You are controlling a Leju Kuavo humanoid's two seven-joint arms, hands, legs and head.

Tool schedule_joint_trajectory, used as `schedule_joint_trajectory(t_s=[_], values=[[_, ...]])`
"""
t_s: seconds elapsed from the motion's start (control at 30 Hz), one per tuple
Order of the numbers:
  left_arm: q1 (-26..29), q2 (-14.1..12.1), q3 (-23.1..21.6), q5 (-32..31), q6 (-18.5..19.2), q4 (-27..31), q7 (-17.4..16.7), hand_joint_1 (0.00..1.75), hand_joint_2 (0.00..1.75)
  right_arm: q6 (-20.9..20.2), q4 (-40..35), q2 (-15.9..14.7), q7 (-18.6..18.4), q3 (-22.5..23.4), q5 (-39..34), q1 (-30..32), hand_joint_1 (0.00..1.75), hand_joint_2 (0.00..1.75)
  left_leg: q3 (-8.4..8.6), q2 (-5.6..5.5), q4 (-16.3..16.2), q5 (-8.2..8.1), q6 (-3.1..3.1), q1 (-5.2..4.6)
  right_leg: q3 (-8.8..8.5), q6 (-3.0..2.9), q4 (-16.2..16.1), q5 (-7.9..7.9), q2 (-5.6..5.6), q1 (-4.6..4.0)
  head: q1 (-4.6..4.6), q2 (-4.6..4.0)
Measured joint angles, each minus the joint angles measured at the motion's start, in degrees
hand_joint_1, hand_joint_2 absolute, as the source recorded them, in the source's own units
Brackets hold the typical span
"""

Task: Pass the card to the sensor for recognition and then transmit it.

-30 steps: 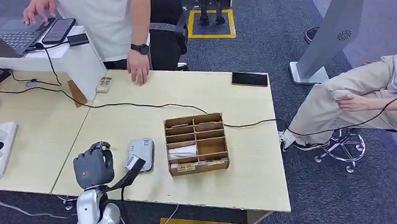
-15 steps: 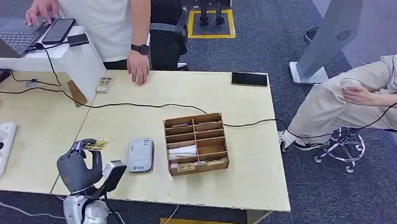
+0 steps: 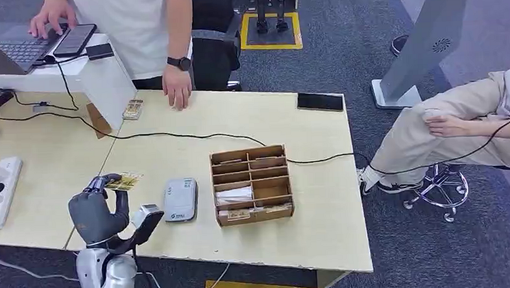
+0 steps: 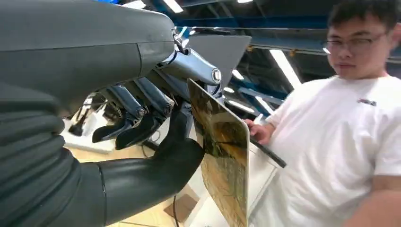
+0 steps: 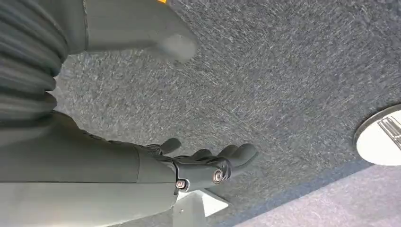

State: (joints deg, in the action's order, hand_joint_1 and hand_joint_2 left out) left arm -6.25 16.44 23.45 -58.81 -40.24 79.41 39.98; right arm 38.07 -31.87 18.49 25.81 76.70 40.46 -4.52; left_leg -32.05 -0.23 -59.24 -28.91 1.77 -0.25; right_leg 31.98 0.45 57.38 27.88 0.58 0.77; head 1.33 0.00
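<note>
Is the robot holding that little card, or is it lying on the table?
Held. The left hand pinches the card between thumb and fingers, lifted off the table.

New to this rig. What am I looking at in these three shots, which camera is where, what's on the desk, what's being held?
It is a humanoid robot with two arms and many-fingered hands. The wide shot comes from its head, looking down at a wooden table. The other two come from cameras at its wrists.

In the head view the left hand pinches a card above the table. The left wrist view shows that card close up between thumb and fingers, with a person in a white shirt beyond.

On the table lie a grey card sensor, a wooden compartment box, a black cable and a dark phone.

The right hand hangs over grey carpet, holding nothing, fingers apart.
</note>
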Motion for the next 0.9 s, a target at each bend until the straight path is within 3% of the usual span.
schedule_joint_trajectory(t_s=[0.17, 0.5, 0.7, 0.83, 0.9], values=[[-0.09, 0.04, 1.55, -6.3, 0.02, -1.73, -1.85, 1.75, 1.75, 0.0, -0.02, -0.04, -0.92, -1.31, -1.82, -0.06, 0.0, 1.75, 0.01, 0.04, 0.0, 0.0, 0.0, 0.0, 0.01, 0.0, 0.0, 0.0, 0.05, 0.0, 0.0, 0.0], [-0.62, 0.15, 1.66, -17.91, 0.02, -6.69, -14.08, 1.75, 1.75, 0.0, -0.04, -0.07, -1.69, -1.44, -0.37, -0.07, 0.0, 1.75, 0.01, 0.04, 0.0, 0.0, 0.0, -0.01, 0.01, 0.0, 0.0, 0.0, 0.06, 0.0, 0.0, 0.0], [-1.03, 0.2, 1.66, -20.47, 0.0, -9.57, -16.58, 1.75, 1.75, 0.0, -0.04, -0.07, -1.44, -1.27, 0.48, -0.08, 0.0, 1.75, 0.01, 0.07, 0.0, 0.0, 0.0, -0.01, 0.03, 0.0, 0.0, 0.0, 0.07, 0.0, -0.02, 0.0], [-1.52, 0.04, 0.28, -20.34, 0.0, -11.21, -22.54, 1.75, 1.75, 0.0, 0.0, -0.07, -1.36, -1.03, 0.66, -0.06, 0.0, 1.75, 0.0, 0.06, 0.0, 0.0, 0.0, 0.0, 0.01, 0.0, 0.0, -0.01, 0.06, 0.0, -0.04, 0.0], [-1.64, 0.02, -0.67, -20.58, 0.0, -11.56, -23.43, 1.75, 1.75, 0.0, 0.0, -0.07, -1.29, -0.92, 1.48, -0.06, 0.0, 1.75, 0.0, 0.04, 0.0, 0.0, 0.0, 0.0, 0.0, 0.0, 0.0, 0.0, 0.05, 0.0, -0.04, 0.0]])
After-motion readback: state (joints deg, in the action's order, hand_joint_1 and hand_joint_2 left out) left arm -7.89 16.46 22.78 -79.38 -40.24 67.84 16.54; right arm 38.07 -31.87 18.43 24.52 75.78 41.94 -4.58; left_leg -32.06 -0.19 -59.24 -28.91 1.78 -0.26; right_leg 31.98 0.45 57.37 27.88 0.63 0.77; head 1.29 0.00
